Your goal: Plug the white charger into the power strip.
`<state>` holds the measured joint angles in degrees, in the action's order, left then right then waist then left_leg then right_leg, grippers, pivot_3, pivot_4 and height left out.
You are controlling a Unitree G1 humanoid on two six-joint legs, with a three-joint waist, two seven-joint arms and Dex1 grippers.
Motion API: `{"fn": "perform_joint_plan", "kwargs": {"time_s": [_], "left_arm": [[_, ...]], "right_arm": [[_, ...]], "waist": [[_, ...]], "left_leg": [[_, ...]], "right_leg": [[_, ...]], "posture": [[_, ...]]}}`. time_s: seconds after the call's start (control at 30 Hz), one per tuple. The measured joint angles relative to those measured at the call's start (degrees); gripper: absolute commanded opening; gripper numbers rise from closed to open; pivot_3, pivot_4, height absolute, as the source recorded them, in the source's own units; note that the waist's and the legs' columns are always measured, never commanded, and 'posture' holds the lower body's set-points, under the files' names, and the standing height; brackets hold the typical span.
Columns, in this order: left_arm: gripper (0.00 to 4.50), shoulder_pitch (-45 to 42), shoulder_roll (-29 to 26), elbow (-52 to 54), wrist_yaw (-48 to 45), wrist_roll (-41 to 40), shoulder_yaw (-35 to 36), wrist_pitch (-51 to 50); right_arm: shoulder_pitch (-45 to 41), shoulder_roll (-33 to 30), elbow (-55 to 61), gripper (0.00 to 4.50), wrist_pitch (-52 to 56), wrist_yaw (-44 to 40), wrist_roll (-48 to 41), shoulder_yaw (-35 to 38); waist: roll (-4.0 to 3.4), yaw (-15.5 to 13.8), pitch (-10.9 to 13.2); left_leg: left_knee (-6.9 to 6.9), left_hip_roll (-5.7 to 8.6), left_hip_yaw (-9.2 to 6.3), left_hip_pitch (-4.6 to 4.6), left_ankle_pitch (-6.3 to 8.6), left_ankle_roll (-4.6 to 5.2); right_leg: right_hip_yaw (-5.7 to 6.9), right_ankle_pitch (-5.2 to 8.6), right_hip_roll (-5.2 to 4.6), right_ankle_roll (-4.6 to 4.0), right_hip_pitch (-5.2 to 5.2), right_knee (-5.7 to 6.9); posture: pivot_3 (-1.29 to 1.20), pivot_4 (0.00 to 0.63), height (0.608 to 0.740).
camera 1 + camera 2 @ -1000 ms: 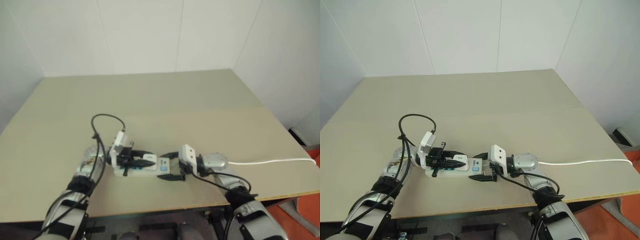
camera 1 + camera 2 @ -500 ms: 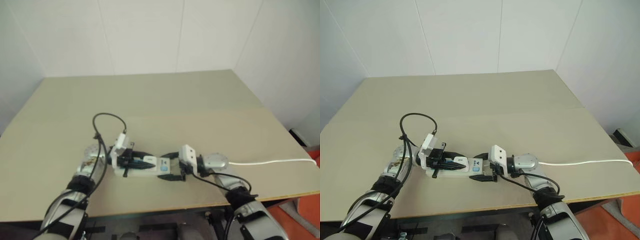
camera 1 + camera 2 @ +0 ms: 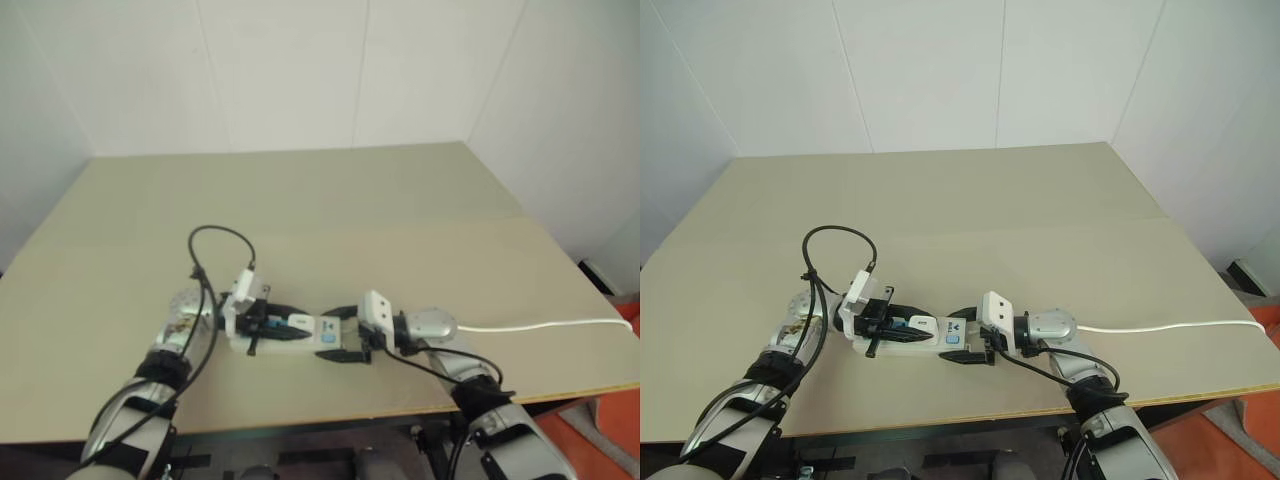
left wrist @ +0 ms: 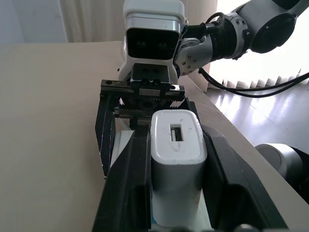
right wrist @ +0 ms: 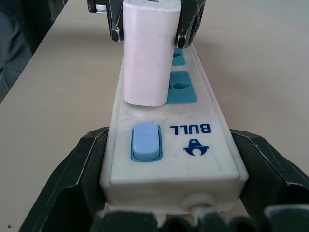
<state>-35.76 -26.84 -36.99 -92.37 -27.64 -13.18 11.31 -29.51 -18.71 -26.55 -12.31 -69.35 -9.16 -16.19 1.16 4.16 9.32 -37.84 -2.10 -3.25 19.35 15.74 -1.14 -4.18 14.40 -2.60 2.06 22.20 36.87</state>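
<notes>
Charger [image 4: 176, 164]: one; power strip [image 5: 164, 145]: one.

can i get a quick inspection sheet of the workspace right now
surface: beige table, bare apart from the job's things
job's things: white charger standing on the power strip, over a blue socket face
clutter: nothing seen
grippers: left gripper shut on the charger; right gripper straddling the strip's switch end
cables: thin white cord trailing off the table's right edge
surroundings: white panelled walls
</notes>
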Motion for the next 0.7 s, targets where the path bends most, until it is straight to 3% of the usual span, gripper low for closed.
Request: {"fn": "perform_joint_plan", "kwargs": {"time_s": [0.43, 0.47, 0.7], "left_arm": [[1.02, -0.74, 0.30, -0.58, 0.02, 1.45, 0.42, -1.59], [1.73, -0.77, 0.31, -0.61, 0.02, 1.53, 0.45, -1.60], [3.89, -0.52, -0.45, -3.47, 0.03, 5.60, 2.41, -1.12]], "right_arm": [[-0.03, 0.02, -0.36, 3.44, 0.01, 0.80, 0.37, -0.27], [-0.04, 0.02, -0.37, 3.44, 0.00, 0.83, 0.38, -0.28], [0.08, -0.03, -0.64, 3.44, -0.14, 0.85, 0.59, -0.37]], "waist": [[-0.02, -0.02, -0.19], [-0.02, -0.03, -0.19], [-0.26, -0.18, -0.32]], "left_leg": [[0.01, 0.00, -0.01, -0.05, 0.00, 0.01], [0.02, -0.01, -0.02, -0.05, 0.00, 0.01], [0.05, 0.01, 0.00, -0.06, 0.01, 0.02]], "right_leg": [[0.00, 0.10, 0.00, 0.17, -0.06, 0.00], [0.00, 0.11, 0.01, 0.18, -0.06, 0.01], [-0.02, 0.12, 0.01, 0.18, -0.05, 0.00]], "posture": [[0.00, 0.150, 0.740], [0.00, 0.150, 0.740], [0.00, 0.150, 0.740]]}}
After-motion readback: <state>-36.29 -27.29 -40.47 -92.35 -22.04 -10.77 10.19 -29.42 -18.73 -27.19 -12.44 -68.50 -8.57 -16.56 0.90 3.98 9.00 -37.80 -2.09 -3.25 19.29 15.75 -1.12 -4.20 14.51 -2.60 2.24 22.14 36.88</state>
